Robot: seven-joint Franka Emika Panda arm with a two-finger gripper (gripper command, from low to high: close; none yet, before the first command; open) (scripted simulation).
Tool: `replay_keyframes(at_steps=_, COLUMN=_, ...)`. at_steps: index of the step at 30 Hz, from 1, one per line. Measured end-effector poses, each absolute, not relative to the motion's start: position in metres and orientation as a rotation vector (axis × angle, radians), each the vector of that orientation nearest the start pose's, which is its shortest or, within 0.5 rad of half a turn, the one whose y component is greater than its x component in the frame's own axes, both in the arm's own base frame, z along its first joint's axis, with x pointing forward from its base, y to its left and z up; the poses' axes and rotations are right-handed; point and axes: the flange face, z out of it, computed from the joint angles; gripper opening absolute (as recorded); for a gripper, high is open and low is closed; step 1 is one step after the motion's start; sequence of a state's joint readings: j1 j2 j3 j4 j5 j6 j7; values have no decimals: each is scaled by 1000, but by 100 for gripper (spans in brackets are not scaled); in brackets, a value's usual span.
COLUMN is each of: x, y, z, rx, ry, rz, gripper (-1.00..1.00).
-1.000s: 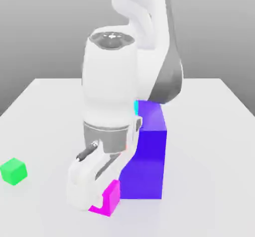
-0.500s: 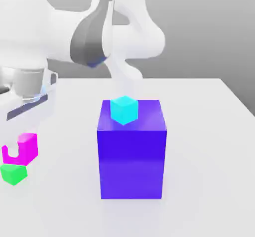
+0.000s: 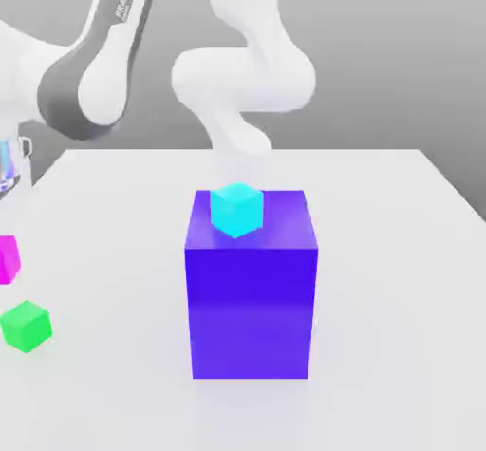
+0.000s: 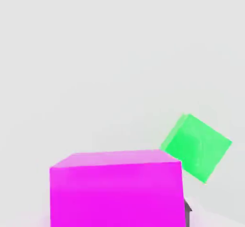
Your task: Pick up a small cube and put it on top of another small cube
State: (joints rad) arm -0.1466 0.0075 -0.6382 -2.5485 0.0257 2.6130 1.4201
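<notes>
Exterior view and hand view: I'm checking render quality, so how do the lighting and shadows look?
Exterior view: even, soft light; the big blue-purple block has a darker top face and only a faint shadow on the white table. Hand view: the small magenta cube and small green cube look flat and glare-free.

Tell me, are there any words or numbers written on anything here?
One marking: white lettering on the grey part of the arm link near the top of the exterior view, too blurred to read.
No writing on the magenta cube, green cube, cyan cube or big blue block.
</notes>
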Motion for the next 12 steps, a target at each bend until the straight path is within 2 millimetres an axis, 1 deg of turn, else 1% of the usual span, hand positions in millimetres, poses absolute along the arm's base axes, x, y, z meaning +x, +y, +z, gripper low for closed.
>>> replay_keyframes(at_steps=3, x=300, y=-337, z=250, rx=-1467, ry=2770, rz=-22, gripper=-100)
replay_keyframes(at_steps=5, x=298, y=-339, z=231, rx=-1497, ry=2760, rz=-9, gripper=-100)
replay_keyframes(at_steps=8, x=297, y=-339, z=197, rx=-1505, ry=2757, rz=-5, gripper=-100)
replay_keyframes(at_steps=9, x=296, y=-338, z=186, rx=-1508, ry=2756, rz=-4, gripper=100)
replay_keyframes(at_steps=12, x=296, y=-338, z=186, rx=-1508, ry=2756, rz=-4, gripper=100)
